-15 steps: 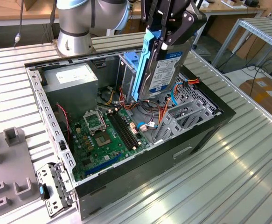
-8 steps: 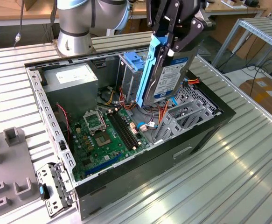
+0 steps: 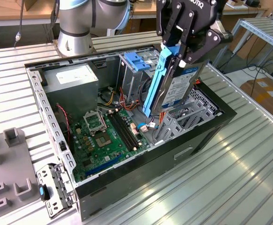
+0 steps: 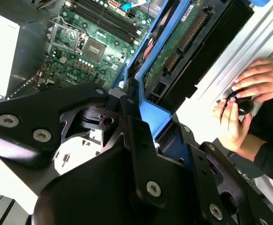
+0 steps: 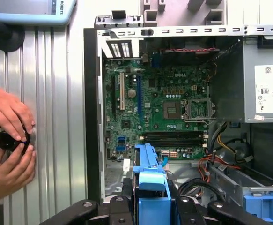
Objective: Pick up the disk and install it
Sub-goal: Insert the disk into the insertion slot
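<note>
In the exterior view the gripper (image 3: pixel 180 55) runs off the upper edge of the frame. Its fingers clamp over the upper end of the disk (image 3: pixel 177 91) and hide it. The disk covers part of the metal bay (image 3: pixel 195 115) behind it. The arm's base (image 3: pixel 75 28) is cropped at the upper left. In both wrist views a person's hands (image 5: pixel 5 112) (image 4: pixel 260 77) are cut by the frame edge and cup a small black object (image 5: pixel 9 140) (image 4: pixel 243 107), too covered to identify.
</note>
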`<state>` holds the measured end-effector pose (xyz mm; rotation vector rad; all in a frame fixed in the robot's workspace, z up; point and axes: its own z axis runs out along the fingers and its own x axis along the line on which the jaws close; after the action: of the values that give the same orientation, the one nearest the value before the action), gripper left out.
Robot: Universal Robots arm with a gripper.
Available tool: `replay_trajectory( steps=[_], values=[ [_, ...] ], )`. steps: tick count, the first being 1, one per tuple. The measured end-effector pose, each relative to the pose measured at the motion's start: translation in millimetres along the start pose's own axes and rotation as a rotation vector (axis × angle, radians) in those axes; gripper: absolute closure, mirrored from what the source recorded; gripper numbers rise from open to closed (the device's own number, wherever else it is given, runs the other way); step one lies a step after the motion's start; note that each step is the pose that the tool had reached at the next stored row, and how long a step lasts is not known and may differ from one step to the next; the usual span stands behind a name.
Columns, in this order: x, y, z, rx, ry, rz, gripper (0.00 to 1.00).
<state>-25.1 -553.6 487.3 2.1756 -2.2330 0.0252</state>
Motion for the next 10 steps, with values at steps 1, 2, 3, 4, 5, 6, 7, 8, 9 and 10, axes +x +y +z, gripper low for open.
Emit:
replay_trajectory(
  steps=[1,2,3,4,5,6,7,8,9,10],
  values=[
    [3.1,-0.3,0.0,-0.0003,0.0002,0.0,0.63],
    [5.5,-0.9,0.1,-0.0005,0.0002,0.0,0.63],
    [6.7,-2.3,0.4,-0.0006,-0.0001,0.0,0.63],
    [6.9,-4.5,0.5,-0.0008,-0.0001,0.0,0.63],
    [6.9,-7.1,0.6,-0.001,0.0,0.0,0.63],
    [6.9,-10.5,0.8,-0.0011,0.0,0.0,0.63],
    [6.8,-13.7,0.9,-0.0013,0.0,0.001,0.63],
    [6.7,-17.4,1.0,-0.0015,0.0001,0.001,0.63],
    [6.6,-21.2,1.1,-0.0016,0.0002,0.001,0.63],
    [6.5,-24.3,1.3,-0.0018,0.0001,0.001,0.63]
  ],
)
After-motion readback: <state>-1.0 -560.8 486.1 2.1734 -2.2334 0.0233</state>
